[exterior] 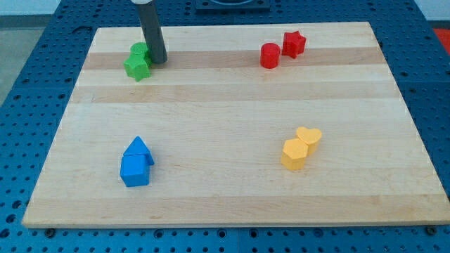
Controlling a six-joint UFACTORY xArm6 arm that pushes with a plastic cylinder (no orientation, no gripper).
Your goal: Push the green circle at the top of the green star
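Note:
The green star (138,67) lies near the board's top left. The green circle (139,50) sits right behind it, toward the view's top, touching it and partly hidden by my rod. My tip (158,60) rests on the board just to the right of the two green blocks, against the green circle's right side.
A red cylinder (270,55) and a red star (293,44) sit together at the top right. Two yellow blocks (301,148) touch at the lower right. Two blue blocks (136,162) touch at the lower left. The wooden board (225,105) lies on a blue perforated table.

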